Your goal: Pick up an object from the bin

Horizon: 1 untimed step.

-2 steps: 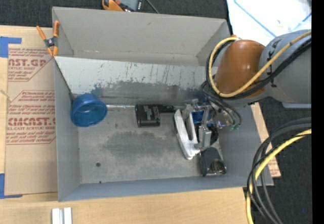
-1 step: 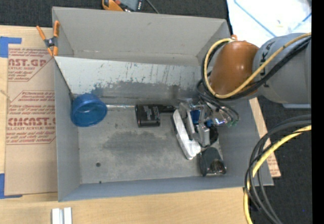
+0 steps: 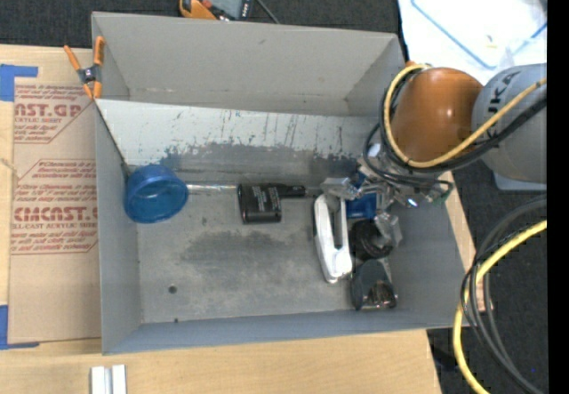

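Observation:
My gripper [image 3: 360, 203] is low in the right part of the bin, under the orange wrist cover. It hangs right beside the upper end of a long white object [image 3: 330, 243] that lies lengthwise on the floor. A black rounded thing [image 3: 367, 242] lies just below the gripper. A dark, bulky object [image 3: 373, 286] sits in the front right corner. Whether anything is between the fingers is hidden.
A blue round scoop [image 3: 156, 194] with a thin metal handle lies at the left wall. A small black block [image 3: 260, 203] rests mid-bin, near the back. The arm and its cables crowd the right wall.

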Tool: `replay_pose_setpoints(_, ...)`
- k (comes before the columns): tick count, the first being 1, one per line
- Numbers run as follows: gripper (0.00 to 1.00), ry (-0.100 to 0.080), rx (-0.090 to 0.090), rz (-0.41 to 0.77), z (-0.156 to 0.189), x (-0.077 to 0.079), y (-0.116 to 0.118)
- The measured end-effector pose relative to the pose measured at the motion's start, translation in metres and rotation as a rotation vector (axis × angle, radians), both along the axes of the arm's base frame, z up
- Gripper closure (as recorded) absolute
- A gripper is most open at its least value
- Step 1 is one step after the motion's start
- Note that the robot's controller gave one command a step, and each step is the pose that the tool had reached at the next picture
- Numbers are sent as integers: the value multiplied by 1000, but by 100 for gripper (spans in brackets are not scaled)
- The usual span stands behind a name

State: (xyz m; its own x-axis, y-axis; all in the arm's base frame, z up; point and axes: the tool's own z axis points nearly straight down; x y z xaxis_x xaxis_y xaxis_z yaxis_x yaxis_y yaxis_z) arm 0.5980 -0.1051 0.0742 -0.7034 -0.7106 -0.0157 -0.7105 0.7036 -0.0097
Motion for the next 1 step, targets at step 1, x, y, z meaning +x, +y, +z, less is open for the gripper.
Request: replay_pose_setpoints(1,0,-11,6,-168,-1,-6,99)
